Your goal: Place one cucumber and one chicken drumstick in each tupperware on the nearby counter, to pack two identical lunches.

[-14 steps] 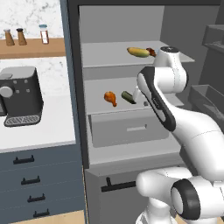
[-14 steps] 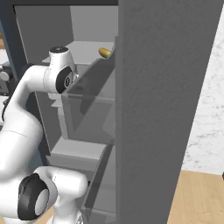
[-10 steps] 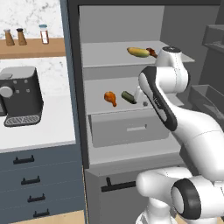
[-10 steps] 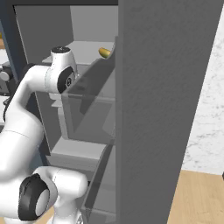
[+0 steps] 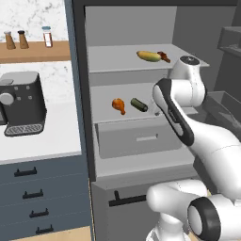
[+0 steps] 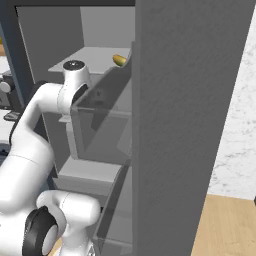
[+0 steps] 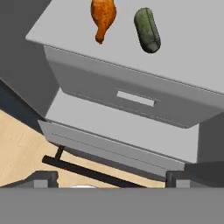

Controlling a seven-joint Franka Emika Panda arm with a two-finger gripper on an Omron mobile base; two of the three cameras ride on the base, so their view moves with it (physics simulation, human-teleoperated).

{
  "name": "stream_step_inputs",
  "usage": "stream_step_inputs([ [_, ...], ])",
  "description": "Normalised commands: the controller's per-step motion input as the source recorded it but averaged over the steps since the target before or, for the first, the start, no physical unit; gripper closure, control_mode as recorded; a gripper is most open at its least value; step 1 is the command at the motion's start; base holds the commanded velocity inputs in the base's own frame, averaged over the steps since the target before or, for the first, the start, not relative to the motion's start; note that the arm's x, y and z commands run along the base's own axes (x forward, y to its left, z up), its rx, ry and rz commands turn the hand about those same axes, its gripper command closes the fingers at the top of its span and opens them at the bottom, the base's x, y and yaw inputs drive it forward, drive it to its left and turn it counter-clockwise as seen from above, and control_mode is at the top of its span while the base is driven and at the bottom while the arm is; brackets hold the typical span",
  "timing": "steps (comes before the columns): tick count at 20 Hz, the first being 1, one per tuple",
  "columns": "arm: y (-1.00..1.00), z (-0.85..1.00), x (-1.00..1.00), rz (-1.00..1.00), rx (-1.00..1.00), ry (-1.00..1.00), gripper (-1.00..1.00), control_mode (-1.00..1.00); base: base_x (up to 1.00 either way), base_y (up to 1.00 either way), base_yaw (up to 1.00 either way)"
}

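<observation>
Reaching into the fridge for lunch items

Left base view: chicken drumstick point(image 5: 118, 105) and cucumber point(image 5: 139, 104) lie side by side on the middle shelf, left of the arm. Hand view: both sit ahead of the gripper, long axes pointing away; finger opening cannot be told.

Base views flank fridge shelf point(image 5: 127, 115) — hand view overhead.

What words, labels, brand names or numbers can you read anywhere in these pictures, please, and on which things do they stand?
None can be read.
The coffee machine, the bottles on the wooden shelf and the fridge drawer carry no legible text; the drawer's pale plate is blank.
</observation>
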Motion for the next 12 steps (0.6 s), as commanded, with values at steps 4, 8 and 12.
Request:
stream_step_inputs([
  [4, 0.02, -0.31, 0.00, 0.17, -0.11, -0.06, -1.00, -1.00, 0.00, 0.00, 0.00],
  [8, 0.00, -0.07, 0.21, 0.00, 0.00, -0.05, -1.00, -1.00, 0.00, 0.00, 0.00],
  [12, 0.00, 0.00, 0.54, 0.00, 0.00, 0.00, -1.00, -1.00, 0.00, 0.00, 0.00],
])
